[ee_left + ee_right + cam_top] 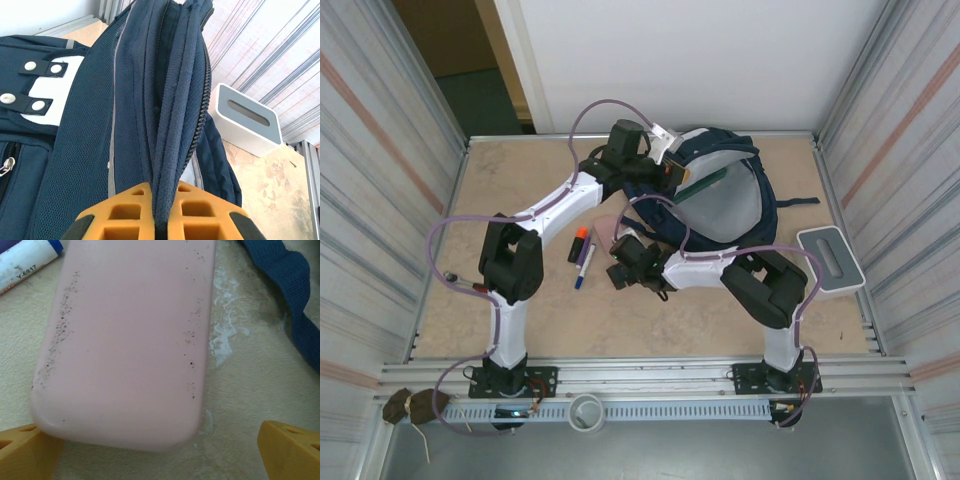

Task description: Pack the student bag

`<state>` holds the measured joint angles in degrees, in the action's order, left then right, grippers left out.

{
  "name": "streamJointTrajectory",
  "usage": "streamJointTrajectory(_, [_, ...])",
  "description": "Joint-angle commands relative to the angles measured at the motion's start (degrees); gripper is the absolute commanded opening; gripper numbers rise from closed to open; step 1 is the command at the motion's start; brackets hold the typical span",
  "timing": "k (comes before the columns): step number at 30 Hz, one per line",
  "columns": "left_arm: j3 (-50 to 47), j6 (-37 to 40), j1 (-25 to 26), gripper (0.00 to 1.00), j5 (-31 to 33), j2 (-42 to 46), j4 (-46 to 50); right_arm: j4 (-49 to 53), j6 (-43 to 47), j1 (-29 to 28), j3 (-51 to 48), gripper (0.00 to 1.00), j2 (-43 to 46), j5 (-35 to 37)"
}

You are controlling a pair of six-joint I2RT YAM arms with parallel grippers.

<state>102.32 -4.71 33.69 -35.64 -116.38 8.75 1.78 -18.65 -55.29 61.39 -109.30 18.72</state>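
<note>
Left end effector (161, 220): pressed together, clamped on the folded zip edge of the large navy blue fabric backpack (80, 165), with the seam running up and away between the orange fingers.
Right end effector (160, 447): fingers wide apart and holding nothing, low over the near end of a flat pink rounded-corner case (130, 340) on the beige desk (240, 405), with one finger off each corner.
Where the bag is: directly under and around the left end effector, just beyond and right of the right one. A navy strap (285, 285) lies near the right finger.
Handling: the bag looks soft and floppy, so it probably folds shut wherever it is not held. The stitched zip rim seems the firmest place to pinch. Its mesh and thin cloth would likely slip or bunch.
Bag contents: the mouth stands open, showing pale grey lining (720, 215). A thin green strip (705, 182) lies inside, across the lining, and I cannot tell what it is.
Other container: a white-and-grey box with a top slot (245, 120) stands right of the bag, its inside hidden.
Loose on the desk: a white marker with a blue cap (25, 260) and an orange-capped dark marker (579, 243), both just left of the pink case.
</note>
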Motion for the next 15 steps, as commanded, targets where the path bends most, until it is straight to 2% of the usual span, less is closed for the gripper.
streamJointTrajectory(1, [2.1, 0.6, -0.6, 0.0, -2.1, 0.4, -2.8, -0.4, -3.5, 2.0, 2.7, 0.98, -0.9, -4.8])
streamJointTrajectory(4, [2.1, 0.7, -0.6, 0.0, -2.2, 0.4, -2.6, -0.9, -3.8, 3.5, 4.3, 0.98, -2.8, -7.8])
streamJointTrajectory(15, [2.1, 1.3, -0.6, 0.0, -2.0, 0.5, -2.2, -1.7, -2.3, 4.3, 11.4, 0.96, -7.9, -9.3])
